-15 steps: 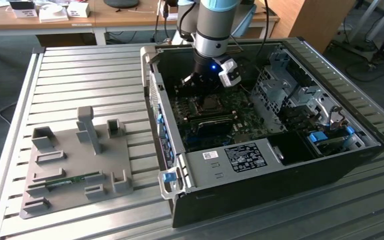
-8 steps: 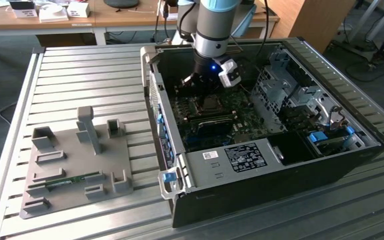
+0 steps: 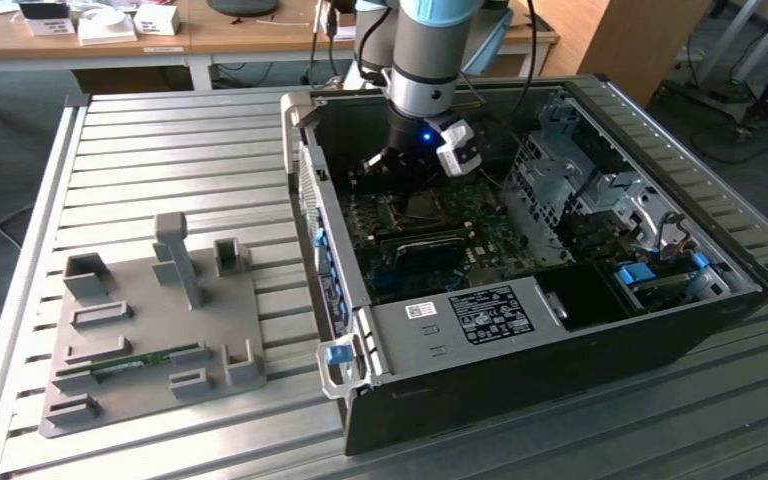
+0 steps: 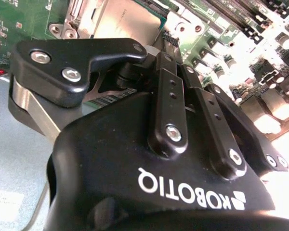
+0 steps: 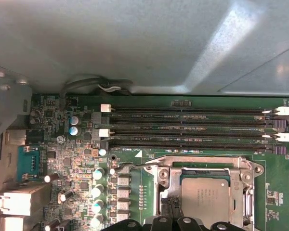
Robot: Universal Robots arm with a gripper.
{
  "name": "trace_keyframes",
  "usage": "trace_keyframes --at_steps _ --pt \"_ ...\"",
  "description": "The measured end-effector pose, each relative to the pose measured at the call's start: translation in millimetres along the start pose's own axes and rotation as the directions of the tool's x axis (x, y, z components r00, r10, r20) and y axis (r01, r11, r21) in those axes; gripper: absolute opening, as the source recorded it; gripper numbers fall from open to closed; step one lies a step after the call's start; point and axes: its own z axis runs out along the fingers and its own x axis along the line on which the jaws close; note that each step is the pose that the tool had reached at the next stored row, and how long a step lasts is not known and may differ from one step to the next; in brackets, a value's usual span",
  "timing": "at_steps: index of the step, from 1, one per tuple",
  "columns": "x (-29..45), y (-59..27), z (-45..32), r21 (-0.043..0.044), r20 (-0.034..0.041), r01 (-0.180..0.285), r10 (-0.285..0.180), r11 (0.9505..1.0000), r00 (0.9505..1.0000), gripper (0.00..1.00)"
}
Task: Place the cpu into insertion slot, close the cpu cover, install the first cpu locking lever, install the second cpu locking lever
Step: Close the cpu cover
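Black jointed gripper (image 4: 166,41) is seen nearest, jaws drawn together, nothing clamped | small square grey-topped cpu (image 5: 204,197) is seated flat in dark metal-rimmed insertion slot (image 5: 167,208), directly beneath gripper tip | silver windowed cpu cover (image 5: 198,163) is laid down around it, judged closed.

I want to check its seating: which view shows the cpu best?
The first wrist view: the cpu faces the camera, its grey top seen through the window of the cpu cover. The second wrist view catches part of its top at a slant. The exterior view shows it small inside the case.
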Motion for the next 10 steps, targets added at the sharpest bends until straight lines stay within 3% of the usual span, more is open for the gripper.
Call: trace_keyframes --at_steps 10 --pt "0.1 0.0 3.4 0.0000 0.0000 0.000 0.000 1.0000 1.0000 0.11"
